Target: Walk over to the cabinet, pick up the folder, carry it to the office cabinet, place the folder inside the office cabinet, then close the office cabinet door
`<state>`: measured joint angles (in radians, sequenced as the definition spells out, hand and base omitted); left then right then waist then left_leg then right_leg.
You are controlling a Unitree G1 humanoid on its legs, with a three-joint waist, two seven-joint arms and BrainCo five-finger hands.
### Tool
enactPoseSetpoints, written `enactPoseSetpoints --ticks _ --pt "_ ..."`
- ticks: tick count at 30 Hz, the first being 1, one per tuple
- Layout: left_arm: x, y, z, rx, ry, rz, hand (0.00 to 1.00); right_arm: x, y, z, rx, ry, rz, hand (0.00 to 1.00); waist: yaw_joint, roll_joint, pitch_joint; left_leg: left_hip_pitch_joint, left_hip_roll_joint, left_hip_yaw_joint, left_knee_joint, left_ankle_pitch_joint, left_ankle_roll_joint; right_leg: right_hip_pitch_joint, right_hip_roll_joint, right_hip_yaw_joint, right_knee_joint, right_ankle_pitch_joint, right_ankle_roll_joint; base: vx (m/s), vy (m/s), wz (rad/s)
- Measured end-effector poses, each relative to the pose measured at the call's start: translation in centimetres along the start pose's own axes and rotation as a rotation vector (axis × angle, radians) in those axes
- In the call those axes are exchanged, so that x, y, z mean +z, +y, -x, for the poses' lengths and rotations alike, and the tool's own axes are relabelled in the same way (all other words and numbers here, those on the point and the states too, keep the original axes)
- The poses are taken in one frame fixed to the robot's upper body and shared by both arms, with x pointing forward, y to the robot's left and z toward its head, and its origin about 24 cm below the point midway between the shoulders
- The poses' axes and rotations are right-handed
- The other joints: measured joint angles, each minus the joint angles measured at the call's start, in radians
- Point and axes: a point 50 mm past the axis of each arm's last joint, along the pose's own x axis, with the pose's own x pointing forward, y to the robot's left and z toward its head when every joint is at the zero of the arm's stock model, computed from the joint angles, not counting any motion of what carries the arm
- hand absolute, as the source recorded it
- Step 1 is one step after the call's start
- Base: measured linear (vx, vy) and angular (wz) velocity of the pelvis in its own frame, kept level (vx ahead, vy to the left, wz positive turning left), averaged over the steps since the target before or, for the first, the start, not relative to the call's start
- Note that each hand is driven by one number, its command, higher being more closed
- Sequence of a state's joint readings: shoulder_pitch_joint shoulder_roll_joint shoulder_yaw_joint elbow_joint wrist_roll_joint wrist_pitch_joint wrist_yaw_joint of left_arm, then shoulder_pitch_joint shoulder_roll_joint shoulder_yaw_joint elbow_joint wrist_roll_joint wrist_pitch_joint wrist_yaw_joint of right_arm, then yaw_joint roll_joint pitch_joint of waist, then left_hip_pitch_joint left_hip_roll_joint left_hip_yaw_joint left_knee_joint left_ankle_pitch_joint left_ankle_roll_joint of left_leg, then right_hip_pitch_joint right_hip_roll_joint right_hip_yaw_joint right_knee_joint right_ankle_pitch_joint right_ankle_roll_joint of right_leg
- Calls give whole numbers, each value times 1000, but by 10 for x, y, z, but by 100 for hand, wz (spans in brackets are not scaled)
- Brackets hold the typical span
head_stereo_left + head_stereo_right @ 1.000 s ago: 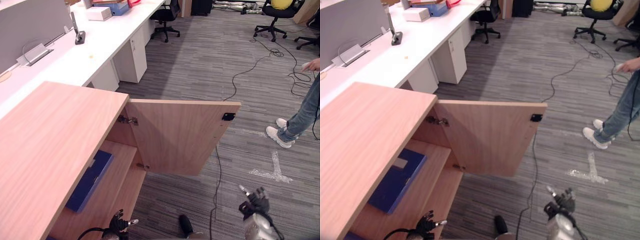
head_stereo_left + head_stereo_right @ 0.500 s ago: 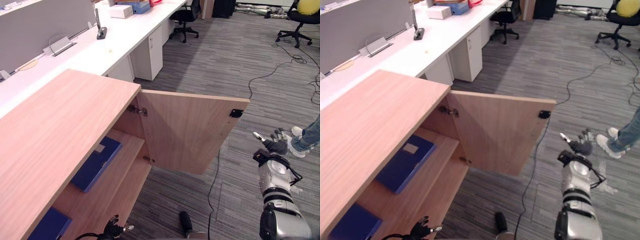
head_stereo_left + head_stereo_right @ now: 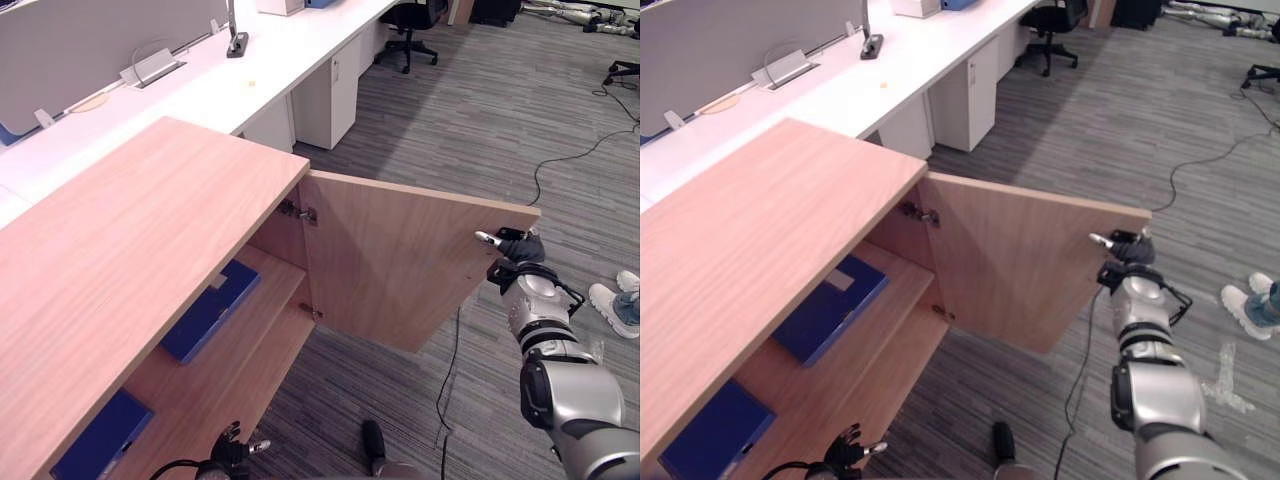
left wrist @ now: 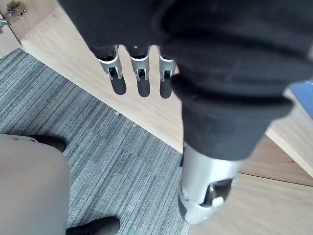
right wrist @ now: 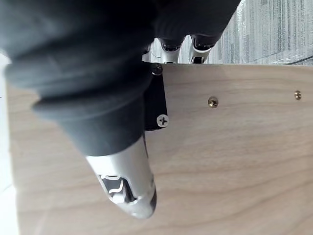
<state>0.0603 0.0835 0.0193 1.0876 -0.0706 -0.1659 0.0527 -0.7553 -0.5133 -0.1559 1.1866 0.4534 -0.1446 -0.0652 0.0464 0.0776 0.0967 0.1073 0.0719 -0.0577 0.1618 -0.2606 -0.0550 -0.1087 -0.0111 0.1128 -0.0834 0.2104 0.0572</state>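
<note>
The wooden office cabinet [image 3: 130, 240] stands to my left with its door [image 3: 400, 260] swung wide open. A blue folder [image 3: 210, 312] lies flat on the upper shelf inside, and a second blue folder [image 3: 100, 437] lies on the same shelf. My right hand [image 3: 518, 250] is at the door's free top corner, by the black latch plate [image 5: 154, 105]. Its thumb [image 5: 127, 181] lies straight along the door's inner face and its fingers [image 5: 168, 46] reach past the free side edge. My left hand [image 3: 232, 452] hangs low by the cabinet's front, its fingers [image 4: 138, 73] straight and holding nothing.
A long white desk [image 3: 220, 90] with white drawer units [image 3: 330, 100] runs behind the cabinet. A black office chair [image 3: 412, 20] stands farther back. A person's white shoe [image 3: 610, 300] is on the grey carpet at the right, near the door's free edge.
My right hand has risen from low near the floor up to the door's free top corner. The view has shifted closer to the cabinet; the door stays open.
</note>
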Motion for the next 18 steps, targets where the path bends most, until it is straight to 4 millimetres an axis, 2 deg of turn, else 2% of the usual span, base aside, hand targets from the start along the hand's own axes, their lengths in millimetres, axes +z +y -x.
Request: enactPoseSetpoints --ticks 8,12,15,18 --pt "4 -1 0 -8 -16 -5 0 5 -7 -3 -27 22 -58 0 4 -2 14 -3 6 -41 -20 27 -15 7 -1 -38 0 -4 -5 -10 -41 16" --pt "5 -2 -1 -11 -20 -10 0 3 -1 -2 33 26 28 0 1 -1 25 -3 17 -39 -20 29 -19 6 8 -38 0 -7 -3 5 -16 0" --pt "7 -2 -1 -14 -22 -13 0 -7 1 3 101 27 153 0 0 -1 32 -2 25 -28 -21 29 -22 2 18 -29 0 -8 -3 38 -26 -8" --pt "7 -4 -2 -30 -20 -33 0 -32 1 13 180 80 307 0 -4 -1 31 1 39 0 -22 23 -31 -5 35 -14 0 -6 -6 61 -18 -22"
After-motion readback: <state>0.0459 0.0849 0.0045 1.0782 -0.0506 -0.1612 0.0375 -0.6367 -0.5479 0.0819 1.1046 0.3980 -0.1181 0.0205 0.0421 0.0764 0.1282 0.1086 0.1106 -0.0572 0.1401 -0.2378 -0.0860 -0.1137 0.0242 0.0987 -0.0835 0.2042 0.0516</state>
